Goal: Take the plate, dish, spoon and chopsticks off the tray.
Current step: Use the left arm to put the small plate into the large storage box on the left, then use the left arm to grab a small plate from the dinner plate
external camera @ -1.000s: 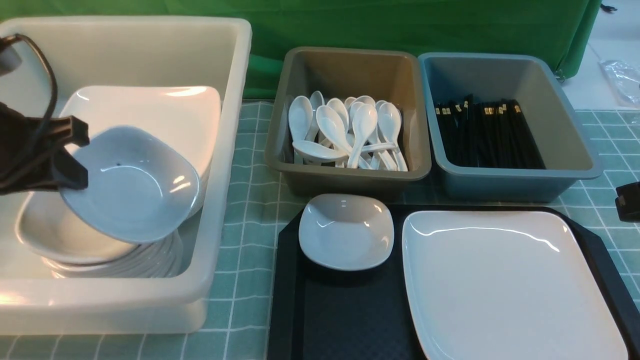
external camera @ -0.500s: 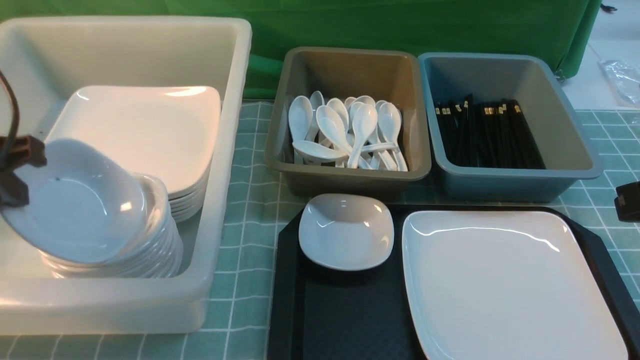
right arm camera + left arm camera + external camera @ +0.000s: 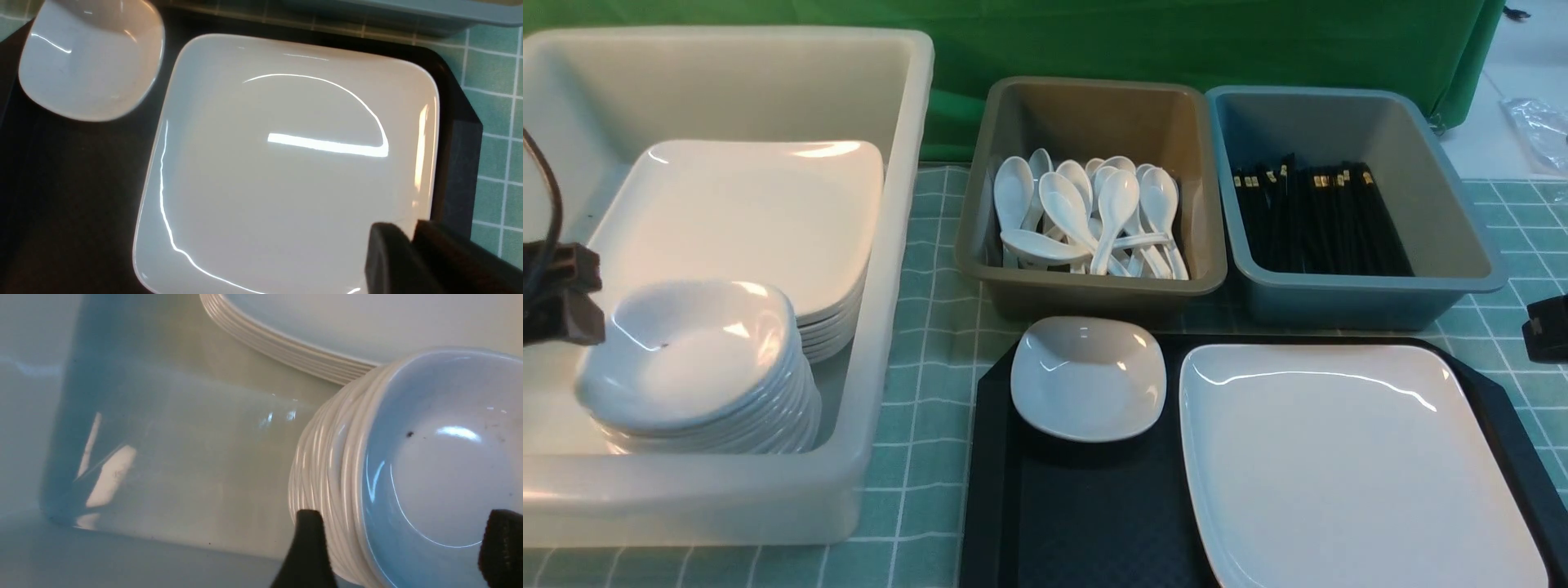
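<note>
On the black tray [image 3: 1078, 523] lie the large white plate [image 3: 1347, 457] and, at its far left corner, a small white dish [image 3: 1088, 377]. No spoon or chopsticks show on the tray. My left gripper [image 3: 592, 296] stands open inside the white tub. Its fingers straddle the rim of the top dish of a stack [image 3: 429, 457] without gripping it. My right gripper [image 3: 1535, 327] hovers at the tray's right edge. In the right wrist view it [image 3: 408, 228] is slightly open and empty, over the plate's [image 3: 286, 163] corner, with the dish [image 3: 90, 57] beyond.
The white tub [image 3: 882, 245] at left also holds a stack of large plates [image 3: 743, 212]. Behind the tray, a brown tub [image 3: 1094, 98] holds white spoons [image 3: 1094, 216] and a blue-grey tub [image 3: 1339, 114] holds black chopsticks [image 3: 1319, 216]. Green checked cloth covers the table.
My left gripper carried a small dish leftward and down, then opened. The dish now rests flat on the stack in the tub. The right gripper has barely moved.
</note>
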Controlling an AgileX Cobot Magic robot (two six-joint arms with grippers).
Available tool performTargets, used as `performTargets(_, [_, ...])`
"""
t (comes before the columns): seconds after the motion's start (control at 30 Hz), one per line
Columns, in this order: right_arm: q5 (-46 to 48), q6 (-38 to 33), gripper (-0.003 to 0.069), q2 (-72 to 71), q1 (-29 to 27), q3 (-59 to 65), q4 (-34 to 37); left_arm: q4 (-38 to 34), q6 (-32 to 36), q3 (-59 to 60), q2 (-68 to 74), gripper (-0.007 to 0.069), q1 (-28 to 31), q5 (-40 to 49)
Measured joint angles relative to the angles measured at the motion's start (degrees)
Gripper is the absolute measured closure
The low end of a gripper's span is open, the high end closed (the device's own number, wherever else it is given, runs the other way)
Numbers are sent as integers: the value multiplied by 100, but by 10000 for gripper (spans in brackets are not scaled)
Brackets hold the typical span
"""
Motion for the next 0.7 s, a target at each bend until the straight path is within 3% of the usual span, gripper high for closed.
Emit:
performTargets(0.17, [0, 0, 536, 0, 0, 0, 21, -190, 54, -385, -4, 57, -15, 302])
performTargets(0.27, [0, 0, 536, 0, 0, 0, 35, -858, 397, -471, -11, 187, -629, 336])
performTargets(0.3, [0, 0, 536, 0, 0, 0, 40, -886, 397, -471, -11, 187, -629, 333])
performTargets(0.4, [0, 0, 533, 0, 0, 0, 101, -1168, 409, -503, 98, 464, -1975, 112])
performTargets(0.47, [0, -12, 533, 0, 0, 0, 107, -1210, 284, -560, 315, 565, -2791, -56])
performTargets(0.53, [-7, -14, 530, 0, 0, 33, 118, -1158, 54, -713, 701, 602, -3513, -76])
performTargets(0.7, [-1, -33, 524, 0, 0, 215, 120, -658, -442, -1435, 1953, 610, -4455, 131])
